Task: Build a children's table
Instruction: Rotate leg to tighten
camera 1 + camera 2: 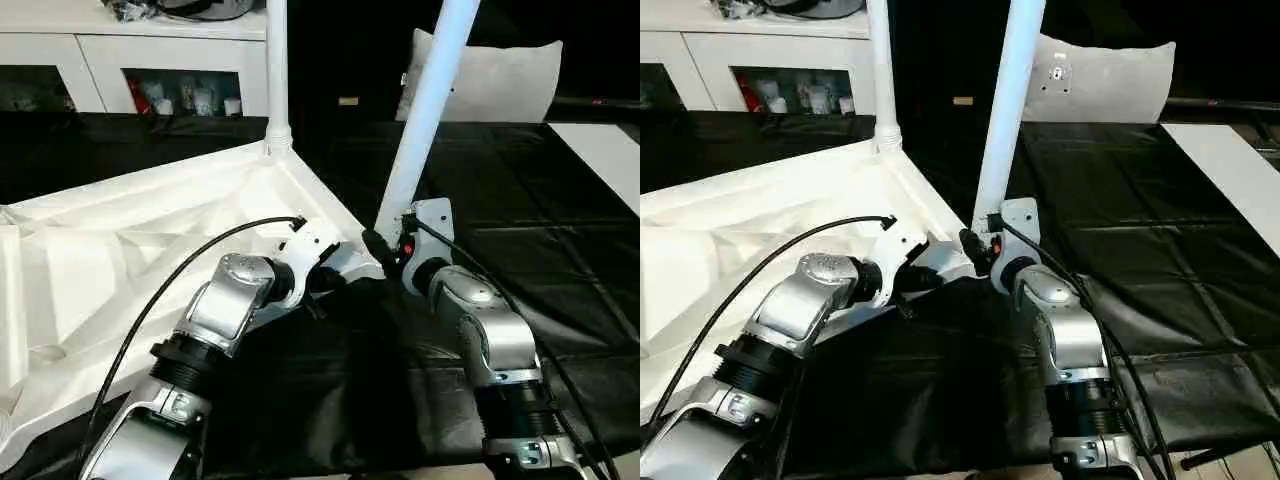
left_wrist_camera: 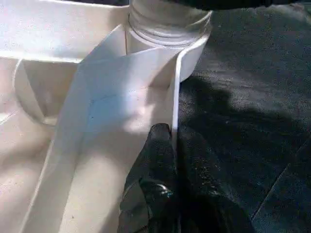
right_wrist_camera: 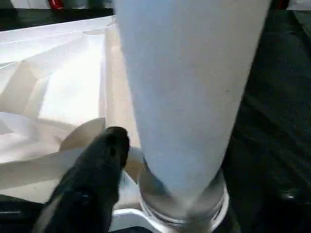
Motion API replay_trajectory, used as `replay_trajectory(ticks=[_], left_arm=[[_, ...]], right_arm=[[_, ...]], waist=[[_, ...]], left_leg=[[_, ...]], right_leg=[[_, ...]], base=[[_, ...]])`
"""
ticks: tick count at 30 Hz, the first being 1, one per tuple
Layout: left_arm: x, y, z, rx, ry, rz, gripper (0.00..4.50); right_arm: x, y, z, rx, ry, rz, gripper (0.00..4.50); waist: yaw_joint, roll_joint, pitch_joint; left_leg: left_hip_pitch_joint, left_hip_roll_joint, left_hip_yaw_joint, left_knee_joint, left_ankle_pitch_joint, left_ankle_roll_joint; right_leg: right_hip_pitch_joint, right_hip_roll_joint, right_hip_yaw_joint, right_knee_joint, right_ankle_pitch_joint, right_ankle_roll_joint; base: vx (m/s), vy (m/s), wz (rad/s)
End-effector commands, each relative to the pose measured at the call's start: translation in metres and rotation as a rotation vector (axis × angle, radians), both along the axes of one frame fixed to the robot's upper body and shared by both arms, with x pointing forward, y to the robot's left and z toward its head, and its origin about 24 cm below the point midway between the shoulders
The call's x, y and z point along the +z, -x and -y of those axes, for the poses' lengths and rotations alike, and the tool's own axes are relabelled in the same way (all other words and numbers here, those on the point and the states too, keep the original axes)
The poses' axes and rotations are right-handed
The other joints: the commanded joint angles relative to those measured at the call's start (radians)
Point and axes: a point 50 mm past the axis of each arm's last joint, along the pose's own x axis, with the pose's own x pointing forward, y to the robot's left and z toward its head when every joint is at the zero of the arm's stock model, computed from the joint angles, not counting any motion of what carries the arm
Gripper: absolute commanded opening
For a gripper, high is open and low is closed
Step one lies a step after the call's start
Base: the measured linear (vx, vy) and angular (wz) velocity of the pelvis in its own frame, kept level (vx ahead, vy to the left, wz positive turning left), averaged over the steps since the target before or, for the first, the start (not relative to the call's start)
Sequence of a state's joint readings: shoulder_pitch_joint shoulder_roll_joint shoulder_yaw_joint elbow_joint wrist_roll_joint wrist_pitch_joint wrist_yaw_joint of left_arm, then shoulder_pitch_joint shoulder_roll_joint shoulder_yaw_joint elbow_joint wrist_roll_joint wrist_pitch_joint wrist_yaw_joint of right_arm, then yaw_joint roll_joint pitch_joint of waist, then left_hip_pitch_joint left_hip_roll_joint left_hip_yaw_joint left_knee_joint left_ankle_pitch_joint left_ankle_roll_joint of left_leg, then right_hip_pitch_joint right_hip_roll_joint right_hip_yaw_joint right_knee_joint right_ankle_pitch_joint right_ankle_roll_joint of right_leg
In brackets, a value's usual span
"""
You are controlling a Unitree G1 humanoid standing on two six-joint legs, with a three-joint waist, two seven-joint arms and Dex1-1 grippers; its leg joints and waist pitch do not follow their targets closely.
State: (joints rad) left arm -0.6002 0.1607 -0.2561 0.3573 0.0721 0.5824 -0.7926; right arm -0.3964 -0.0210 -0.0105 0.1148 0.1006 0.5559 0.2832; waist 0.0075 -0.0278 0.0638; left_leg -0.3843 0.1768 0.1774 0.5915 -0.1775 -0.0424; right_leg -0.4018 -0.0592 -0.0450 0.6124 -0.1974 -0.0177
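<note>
The white tabletop [image 1: 150, 230] lies upside down on the black cloth. One white leg [image 1: 277, 60] stands upright in its far corner socket. A second leg [image 1: 430, 110] leans to the right out of the near corner socket [image 2: 165, 24]. My left gripper [image 1: 335, 272] is shut on the tabletop's raised rim [image 2: 172, 111] just beside that corner. Around the base of the leaning leg [image 3: 189, 87] sits my right gripper [image 1: 385, 248], open. One black finger [image 3: 109, 145] stands a little apart from the leg; the leg hides the other.
A grey-white pillow-like bag [image 1: 500, 85] lies at the back right. A flat white board strip [image 1: 610, 160] lies at the far right. A white cabinet [image 1: 130, 60] stands behind the tabletop. Black cloth [image 1: 520, 260] covers the surface to the right.
</note>
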Motion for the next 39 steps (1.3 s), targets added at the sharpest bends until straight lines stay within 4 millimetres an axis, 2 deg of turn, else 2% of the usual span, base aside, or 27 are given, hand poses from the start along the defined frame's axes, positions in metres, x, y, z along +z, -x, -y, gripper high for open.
replay_trajectory(ticks=[1,2,6,8,12,13,14,15,17,18,19,20,22,23,24,27,28,30,31,33,34,37,39], left_arm=[[0.028,-0.003,0.009,-0.109,0.067,0.14,0.0],[0.028,-0.003,0.009,-0.109,0.067,0.14,0.0],[0.022,-0.001,-0.01,-0.175,0.019,0.124,0.0],[0.021,-0.001,-0.017,-0.197,0.002,0.123,0.0],[0.02,0.003,-0.029,-0.314,-0.024,0.125,0.0],[0.021,0.005,-0.031,-0.351,-0.027,0.129,0.0],[0.021,0.006,-0.032,-0.374,-0.026,0.127,0.0],[0.021,0.008,-0.034,-0.402,-0.022,0.121,0.0],[0.02,0.013,-0.041,-0.486,-0.039,0.107,0.0],[0.019,0.015,-0.043,-0.519,-0.05,0.103,0.0],[0.018,0.016,-0.045,-0.538,-0.058,0.102,0.0],[0.018,0.016,-0.046,-0.546,-0.059,0.1,0.0],[0.017,0.02,-0.05,-0.603,-0.074,0.088,0.0],[0.017,0.022,-0.052,-0.626,-0.079,0.085,0.0],[0.016,0.023,-0.052,-0.644,-0.083,0.083,0.0],[0.016,0.025,-0.053,-0.676,-0.091,0.075,0.0],[0.017,0.028,-0.053,-0.709,-0.092,0.065,0.0],[0.018,0.029,-0.053,-0.721,-0.091,0.062,0.0],[0.018,0.031,-0.053,-0.742,-0.093,0.06,0.0],[0.018,0.031,-0.053,-0.756,-0.099,0.063,0.0],[0.018,0.031,-0.053,-0.764,-0.099,0.063,0.0],[0.017,0.032,-0.054,-0.775,-0.103,0.06,0.0],[0.017,0.032,-0.055,-0.78,-0.106,0.062,0.0]], right_arm=[[-0.008,0.014,-0.016,0.172,-0.032,-0.033,3.5],[-0.008,0.014,-0.016,0.172,-0.032,-0.033,3.5],[-0.005,0.019,0.007,0.239,-0.011,-0.007,3.93],[-0.003,0.02,0.014,0.268,0.004,-0.003,4.08],[0.003,0.022,0.034,0.375,0.052,0.026,4.44],[0.003,0.024,0.038,0.428,0.075,0.032,4.48],[0.002,0.026,0.04,0.46,0.088,0.036,4.48],[0.003,0.027,0.042,0.493,0.095,0.038,4.48],[0.004,0.031,0.047,0.606,0.121,0.054,4.48],[0.004,0.033,0.049,0.646,0.127,0.053,4.48],[0.005,0.033,0.05,0.668,0.131,0.051,4.48],[0.005,0.034,0.051,0.68,0.13,0.051,4.48],[0.006,0.037,0.054,0.774,0.108,0.041,4.48],[0.007,0.039,0.056,0.812,0.101,0.035,4.48],[0.007,0.04,0.057,0.838,0.097,0.029,4.31],[0.007,0.041,0.057,0.886,0.073,0.014,4.31],[0.007,0.043,0.056,0.933,0.05,-0.003,3.97],[0.007,0.043,0.056,0.948,0.045,-0.008,3.93],[0.007,0.045,0.055,0.983,0.035,-0.021,3.76],[0.007,0.046,0.055,1.0,0.027,-0.027,3.76],[0.007,0.047,0.055,1.017,0.024,-0.029,3.53],[0.006,0.048,0.054,1.043,0.017,-0.038,3.39],[0.005,0.049,0.054,1.058,0.015,-0.041,3.14]], waist=[[0.009,0.009,-0.07],[0.009,0.009,-0.07],[0.009,0.01,-0.068],[0.014,0.015,-0.068],[0.021,0.012,-0.07],[0.027,0.007,-0.071],[0.031,0.01,-0.072],[0.031,0.006,-0.072],[0.04,0.01,-0.073],[0.039,0.001,-0.073],[0.047,0.006,-0.071],[0.047,0.006,-0.071],[0.053,0.005,-0.07],[0.054,0.0,-0.07],[0.058,0.003,-0.07],[0.059,0.0,-0.07],[0.059,-0.004,-0.071],[0.06,-0.001,-0.07],[0.061,-0.004,-0.072],[0.063,-0.006,-0.071],[0.065,-0.007,-0.072],[0.069,-0.008,-0.073],[0.074,-0.008,-0.073]], left_leg=[[0.02,0.049,-0.017,-0.061,-0.094,0.063],[0.02,0.049,-0.017,-0.061,-0.094,0.063],[0.019,0.05,-0.016,-0.061,-0.111,0.053],[0.02,0.05,-0.017,-0.061,-0.114,0.053],[0.021,0.051,-0.015,-0.058,-0.116,0.049],[0.022,0.051,-0.014,-0.058,-0.11,0.053],[0.023,0.052,-0.014,-0.057,-0.104,0.056],[0.024,0.054,-0.012,-0.057,-0.102,0.059],[0.024,0.055,-0.013,-0.055,-0.098,0.07],[0.023,0.055,-0.011,-0.055,-0.099,0.074],[0.024,0.055,-0.011,-0.055,-0.104,0.075],[0.024,0.055,-0.011,-0.055,-0.104,0.075],[0.027,0.057,-0.011,-0.056,-0.129,0.07],[0.027,0.058,-0.01,-0.057,-0.139,0.064],[0.027,0.059,-0.012,-0.057,-0.144,0.062],[0.026,0.059,-0.012,-0.058,-0.15,0.056],[0.025,0.059,-0.012,-0.057,-0.149,0.054],[0.025,0.059,-0.012,-0.057,-0.149,0.054],[0.026,0.059,-0.012,-0.055,-0.143,0.054],[0.024,0.059,-0.011,-0.056,-0.139,0.056],[0.024,0.059,-0.011,-0.055,-0.136,0.056],[0.024,0.058,-0.01,-0.054,-0.132,0.056],[0.024,0.058,-0.009,-0.053,-0.121,0.059]], right_leg=[[0.062,-0.076,0.046,-0.063,-0.013,-0.24],[0.062,-0.076,0.046,-0.063,-0.013,-0.24],[0.063,-0.076,0.048,-0.063,-0.027,-0.233],[0.062,-0.077,0.047,-0.064,-0.03,-0.236],[0.062,-0.077,0.048,-0.062,-0.03,-0.239],[0.063,-0.077,0.047,-0.06,-0.024,-0.241],[0.061,-0.079,0.048,-0.058,-0.013,-0.244],[0.059,-0.079,0.048,-0.058,-0.008,-0.247],[0.059,-0.08,0.047,-0.055,0.0,-0.251],[0.06,-0.079,0.047,-0.055,0.0,-0.25],[0.057,-0.081,0.047,-0.056,-0.023,-0.251],[0.057,-0.081,0.047,-0.056,-0.023,-0.251],[0.055,-0.082,0.047,-0.059,-0.06,-0.252],[0.055,-0.082,0.046,-0.06,-0.078,-0.251],[0.055,-0.084,0.046,-0.06,-0.089,-0.25],[0.055,-0.085,0.045,-0.059,-0.114,-0.244],[0.054,-0.084,0.045,-0.06,-0.119,-0.241],[0.053,-0.085,0.045,-0.061,-0.134,-0.239],[0.053,-0.085,0.045,-0.059,-0.128,-0.243],[0.053,-0.084,0.045,-0.059,-0.128,-0.24],[0.052,-0.084,0.045,-0.059,-0.132,-0.236],[0.052,-0.084,0.045,-0.059,-0.134,-0.233],[0.05,-0.084,0.044,-0.057,-0.123,-0.233]], base=[[0.0,0.0,0.0],[0.0,0.0,0.0],[0.0,0.0,0.0],[0.0,0.0,0.0],[0.0,0.0,0.0],[0.0,0.0,0.0],[0.0,0.0,0.0],[0.0,0.0,0.0],[0.0,0.0,0.0],[0.0,0.0,0.0],[0.0,0.0,0.0],[0.0,0.0,0.0],[0.0,0.0,0.0],[0.0,0.0,0.0],[0.0,0.0,0.0],[0.0,0.0,0.0],[0.0,0.0,0.0],[0.0,0.0,0.0],[0.0,0.0,0.0],[0.0,0.0,0.0],[0.0,0.0,0.0],[0.0,0.0,0.0],[0.0,0.0,0.0]])
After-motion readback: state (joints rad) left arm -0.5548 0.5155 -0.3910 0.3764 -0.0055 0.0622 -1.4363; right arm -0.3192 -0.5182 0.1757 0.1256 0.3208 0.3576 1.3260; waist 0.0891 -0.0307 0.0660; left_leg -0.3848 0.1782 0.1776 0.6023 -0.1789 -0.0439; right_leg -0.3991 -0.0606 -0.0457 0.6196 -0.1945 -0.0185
